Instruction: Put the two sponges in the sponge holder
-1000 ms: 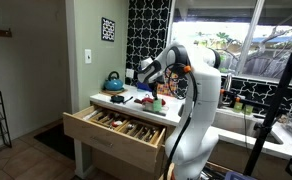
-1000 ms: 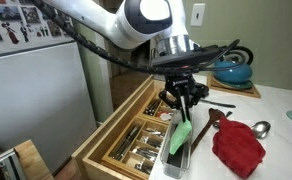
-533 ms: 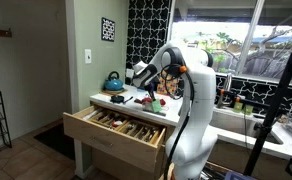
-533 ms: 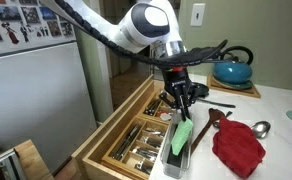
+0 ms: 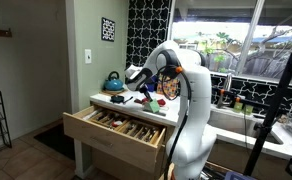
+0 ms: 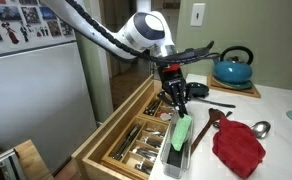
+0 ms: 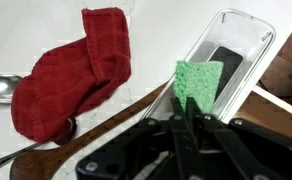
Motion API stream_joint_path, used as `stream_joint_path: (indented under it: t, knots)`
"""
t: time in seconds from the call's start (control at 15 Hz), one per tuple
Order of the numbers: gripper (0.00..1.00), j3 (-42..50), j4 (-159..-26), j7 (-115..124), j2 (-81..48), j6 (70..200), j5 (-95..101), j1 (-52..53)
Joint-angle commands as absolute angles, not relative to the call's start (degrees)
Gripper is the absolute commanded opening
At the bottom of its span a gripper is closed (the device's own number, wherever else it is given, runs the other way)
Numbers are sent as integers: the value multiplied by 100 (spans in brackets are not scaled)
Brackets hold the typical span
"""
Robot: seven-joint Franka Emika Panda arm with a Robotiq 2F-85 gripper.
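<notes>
Above the sponge holder (image 7: 248,30), the gripper (image 6: 179,102) is holding still, fingers (image 7: 181,130) closed on the green sponge (image 7: 198,80); the dark sponge (image 7: 226,60) is resting inside, so the task is probably finishing.

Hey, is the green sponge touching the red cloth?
Apart. The wrist view shows the green sponge held at the clear holder, with a wooden spoon between it and the red cloth.

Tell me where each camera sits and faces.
Exterior view: across the room, facing open drawer and window; whole arm shows.
Exterior view: beside the drawer, facing the kettle; arm and gripper show.
Wrist view: looks down past fingers at green sponge and holder.
Wrist and an exterior view share green sponge, holder, red cloth.
</notes>
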State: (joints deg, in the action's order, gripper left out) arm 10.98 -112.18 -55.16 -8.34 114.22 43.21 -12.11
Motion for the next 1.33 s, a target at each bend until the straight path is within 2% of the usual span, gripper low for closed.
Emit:
stream_joint_path:
  t: [0.0, 0.33, 0.4, 0.47, 1.07, 1.27]
  knots:
    - [2, 1053, -11082, -5649, -995, 11052, 4728, -1143]
    - [2, 960, -11029, -5699, -1120, 10775, 5028, -1081]
    - [34, 945, -11019, -5708, -1148, 10742, 5068, -1076]
    - [35, 931, -10998, -5680, -1180, 10702, 5129, -1070]
    - [99, 863, -10911, -5605, -1162, 10722, 5210, -1079]
    - [100, 904, -10748, -5538, -1119, 10828, 4803, -1206]
